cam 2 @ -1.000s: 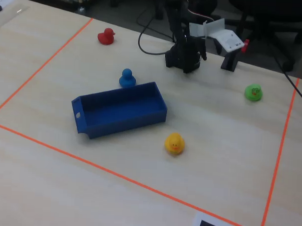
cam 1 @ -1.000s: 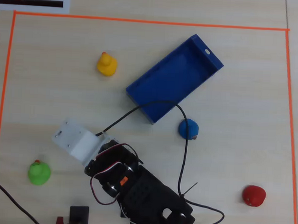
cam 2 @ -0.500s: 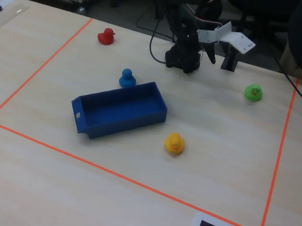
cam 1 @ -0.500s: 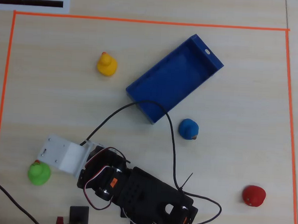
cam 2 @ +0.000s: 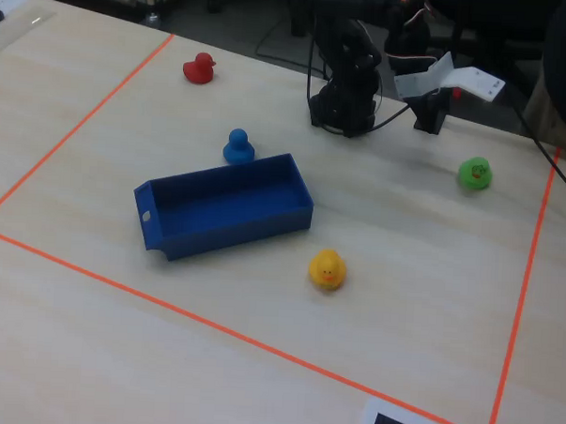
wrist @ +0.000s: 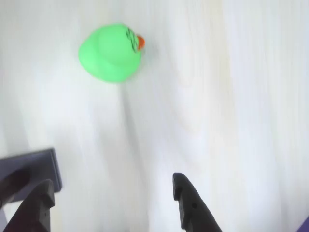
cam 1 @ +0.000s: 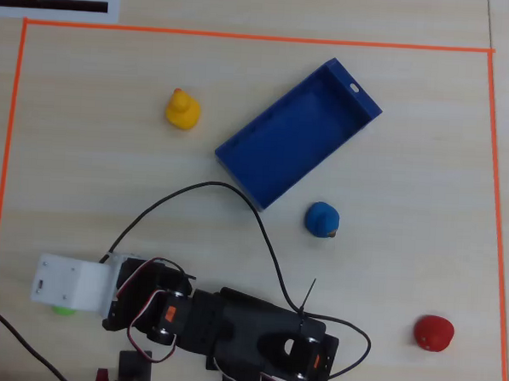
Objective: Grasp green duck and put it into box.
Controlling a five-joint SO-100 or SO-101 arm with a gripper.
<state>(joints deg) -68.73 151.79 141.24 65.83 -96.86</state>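
The green duck [wrist: 111,53] sits on the table ahead of my gripper [wrist: 112,182] in the wrist view, its orange-red beak to the right. My jaws stand wide apart and empty, clear of the duck. In the overhead view only a sliver of the green duck [cam 1: 63,309] shows under the white wrist housing [cam 1: 62,281]. In the fixed view the green duck [cam 2: 474,172] lies just right of and below the gripper [cam 2: 431,113]. The blue box [cam 1: 291,137] lies empty and diagonal mid-table, and it also shows in the fixed view [cam 2: 227,205].
A yellow duck [cam 1: 182,110] stands left of the box, a blue duck [cam 1: 323,220] just below it, and a red duck [cam 1: 433,332] at the lower right. Orange tape [cam 1: 245,35] borders the work area. A black cable [cam 1: 237,194] loops from the arm towards the box.
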